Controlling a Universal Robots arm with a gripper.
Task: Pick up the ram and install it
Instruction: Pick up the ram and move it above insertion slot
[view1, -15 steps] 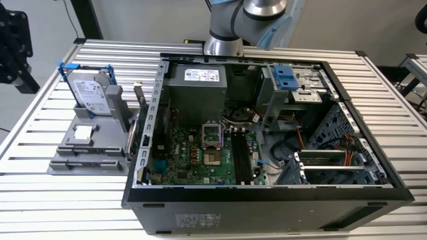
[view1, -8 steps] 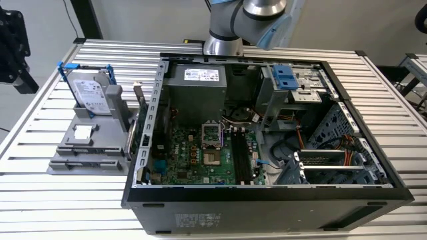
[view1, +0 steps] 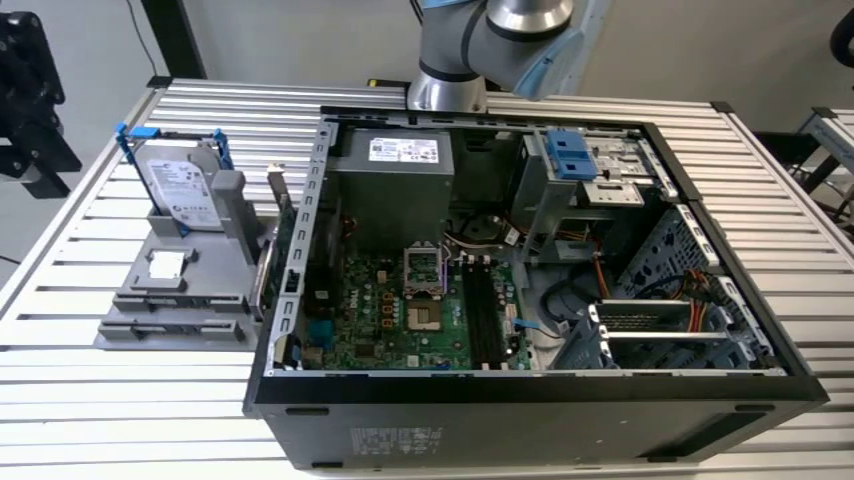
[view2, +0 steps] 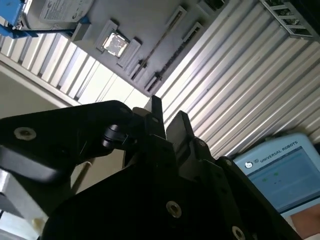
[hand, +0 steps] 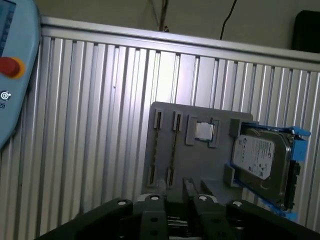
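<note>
Slatted worktop (view1: 107, 400) carries an open computer case (view1: 534, 410), centre of the exterior view, with a grey holder (hand: 200, 165) at left. The ram (hand: 174, 145) appears to stand edge-up in a holder slot. It is probably light, stiff and fragile, best pinched across its upper edge. The pincer (hand: 192, 187) hovers well apart; it is open.
</note>
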